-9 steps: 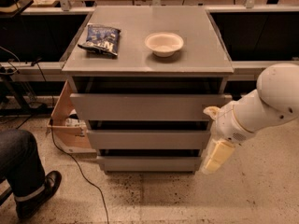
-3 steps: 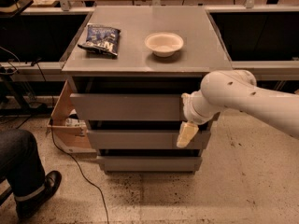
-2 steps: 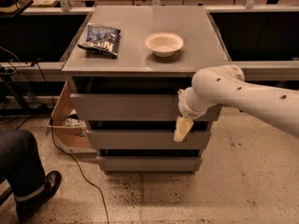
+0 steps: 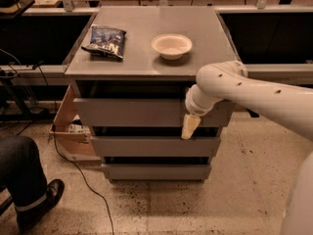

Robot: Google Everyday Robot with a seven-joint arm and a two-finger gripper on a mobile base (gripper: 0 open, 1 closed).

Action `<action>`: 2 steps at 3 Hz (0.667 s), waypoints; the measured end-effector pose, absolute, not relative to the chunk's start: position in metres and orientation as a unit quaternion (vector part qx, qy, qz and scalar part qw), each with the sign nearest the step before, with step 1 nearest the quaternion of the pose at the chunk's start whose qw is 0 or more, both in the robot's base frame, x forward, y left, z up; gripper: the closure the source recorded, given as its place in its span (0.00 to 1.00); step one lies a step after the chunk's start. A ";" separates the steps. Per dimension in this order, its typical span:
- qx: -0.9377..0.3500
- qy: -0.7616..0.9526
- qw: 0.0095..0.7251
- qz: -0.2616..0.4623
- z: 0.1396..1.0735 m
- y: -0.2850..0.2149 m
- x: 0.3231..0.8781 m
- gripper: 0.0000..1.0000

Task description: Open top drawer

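Observation:
The top drawer point(image 4: 132, 112) is the uppermost grey flat panel of the cabinet, with no handle; a dark gap shows above it. My white arm reaches in from the right. My gripper point(image 4: 190, 126) hangs in front of the right part of the top drawer's front, its cream tip pointing down over the gap above the middle drawer point(image 4: 146, 146).
On the cabinet top point(image 4: 146, 58) lie a dark blue chip bag point(image 4: 105, 40) at the left and a white bowl point(image 4: 171, 45) in the middle. A bottom drawer point(image 4: 156, 171) sits below. A cardboard box point(image 4: 71, 131), a floor cable and a person's leg point(image 4: 24, 180) are at the left.
My arm and gripper have swung left from beside the cabinet's right edge to in front of the drawers, and slightly down. The drawers and the things on top have not moved.

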State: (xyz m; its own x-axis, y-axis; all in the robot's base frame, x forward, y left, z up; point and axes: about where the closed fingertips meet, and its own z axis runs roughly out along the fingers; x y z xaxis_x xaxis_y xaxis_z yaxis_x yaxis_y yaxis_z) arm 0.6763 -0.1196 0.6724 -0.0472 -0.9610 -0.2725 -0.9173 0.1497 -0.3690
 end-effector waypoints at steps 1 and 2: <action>-0.654 0.721 0.227 -0.038 0.663 -0.116 0.679 0.15; -0.656 0.719 0.229 -0.026 0.660 -0.112 0.674 0.38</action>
State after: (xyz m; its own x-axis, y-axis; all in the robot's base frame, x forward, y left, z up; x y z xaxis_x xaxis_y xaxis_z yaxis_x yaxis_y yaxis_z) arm 0.6735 -0.1118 0.6600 -0.0338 -0.9549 -0.2951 -0.9313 0.1373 -0.3374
